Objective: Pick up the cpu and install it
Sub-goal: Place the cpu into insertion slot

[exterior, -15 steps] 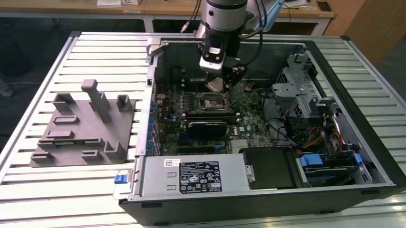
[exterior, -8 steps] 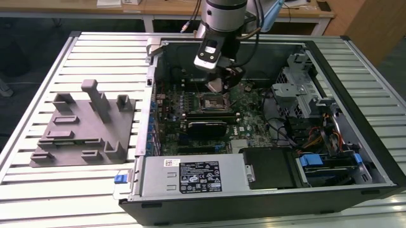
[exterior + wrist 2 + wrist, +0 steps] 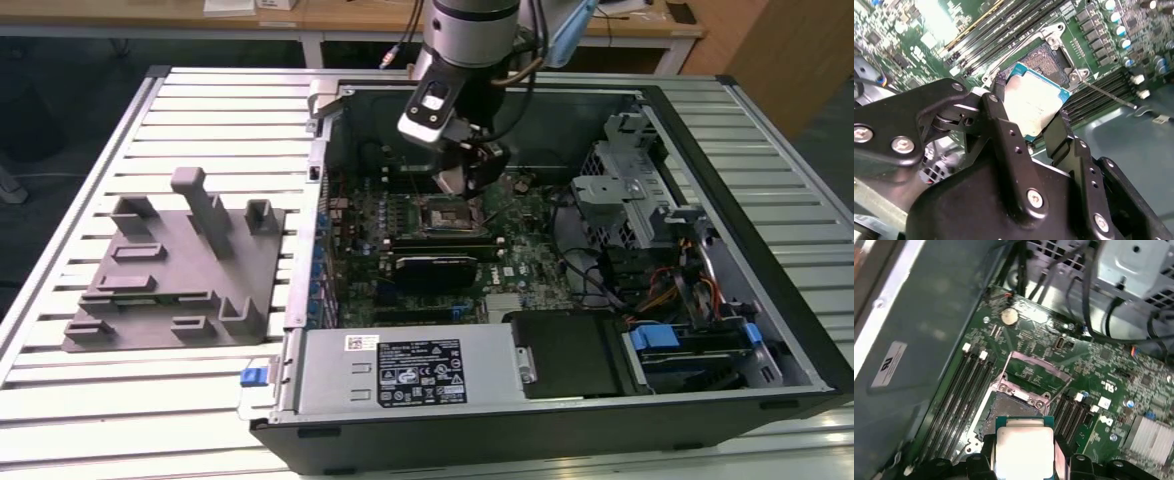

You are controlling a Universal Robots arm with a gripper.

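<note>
**Holding the cpu over the open socket**

Reaching down into the opened computer case (image 3: 694, 330), the arm places its gripper (image 3: 467, 185) over the middle of the green motherboard (image 3: 527, 250). The case lies on its side on a slatted metal table (image 3: 80, 400).

In the second wrist view the two black fingers (image 3: 1001, 120) are clenched on opposite edges of the cpu (image 3: 1036, 102), its pale metal top facing the camera. The chip is tilted and sits over the near edge of the socket (image 3: 1046, 57), whose contact field shows dark beyond it. Whether the chip touches the socket cannot be told.

In the first wrist view the cpu (image 3: 1021, 447) sits just short of the socket (image 3: 1014, 410), whose metal retaining frame (image 3: 1034, 372) stands flipped up on the far side. Rows of memory slots (image 3: 961, 395) run along both flanks of the socket.

In the exterior view a grey moulded fixture (image 3: 174, 265) with upright blocks rests on the table at the exterior view's left, beside the case and well apart from the gripper.
</note>
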